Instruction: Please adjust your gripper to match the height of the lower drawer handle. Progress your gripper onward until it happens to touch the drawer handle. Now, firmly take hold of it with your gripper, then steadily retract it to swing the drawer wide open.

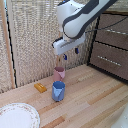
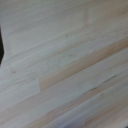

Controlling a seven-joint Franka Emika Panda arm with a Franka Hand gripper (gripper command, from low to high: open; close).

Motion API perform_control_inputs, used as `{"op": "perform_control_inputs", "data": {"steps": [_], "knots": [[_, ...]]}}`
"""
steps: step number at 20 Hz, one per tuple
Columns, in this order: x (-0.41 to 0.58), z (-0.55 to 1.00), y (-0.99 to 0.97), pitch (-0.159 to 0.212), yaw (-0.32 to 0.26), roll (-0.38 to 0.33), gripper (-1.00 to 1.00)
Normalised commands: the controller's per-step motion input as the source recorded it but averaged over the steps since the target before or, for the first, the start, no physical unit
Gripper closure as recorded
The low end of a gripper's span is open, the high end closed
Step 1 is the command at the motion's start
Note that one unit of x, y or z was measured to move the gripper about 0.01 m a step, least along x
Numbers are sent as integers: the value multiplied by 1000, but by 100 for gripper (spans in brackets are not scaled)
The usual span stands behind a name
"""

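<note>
In the exterior view my gripper (image 1: pixel 71 54), with short dark blue fingers (image 1: pixel 77 50) on a grey-white mount, hangs from the bulky white arm above the wooden table. Its fingers stand apart and hold nothing. The drawer (image 1: pixel 117 67) is the taller dark brown front at the exterior view's right. Its lower drawer handle (image 1: pixel 106 58), a thin pale bar, lies well to the right of the gripper and slightly lower. The drawer looks shut. The wrist view shows only pale wooden table planks (image 2: pixel 65 65) and a dark fingertip at the left edge, with no handle or drawer in it.
A pink cup (image 1: pixel 59 73) and a blue cup (image 1: pixel 58 90) stand on the table (image 1: pixel 95 105) below the gripper. An orange block (image 1: pixel 40 87) lies to their left, with a white plate (image 1: pixel 17 116) at the front left. A shallower drawer front (image 1: pixel 114 37) sits above. A reed screen (image 1: pixel 35 40) stands behind.
</note>
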Motion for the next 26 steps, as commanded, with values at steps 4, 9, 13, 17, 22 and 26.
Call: {"op": "perform_control_inputs", "data": {"steps": [4, 9, 13, 17, 22, 26], "knots": [[-3, -141, -224, 0, 124, -375, -100], [0, -181, -183, 0, 138, -375, -100], [0, -211, -200, 0, 138, -375, -100], [31, -300, -257, 1, 163, -334, -100], [12, -288, -326, 1, 156, -315, -100], [54, -346, -404, 31, 161, -266, -100]]}}
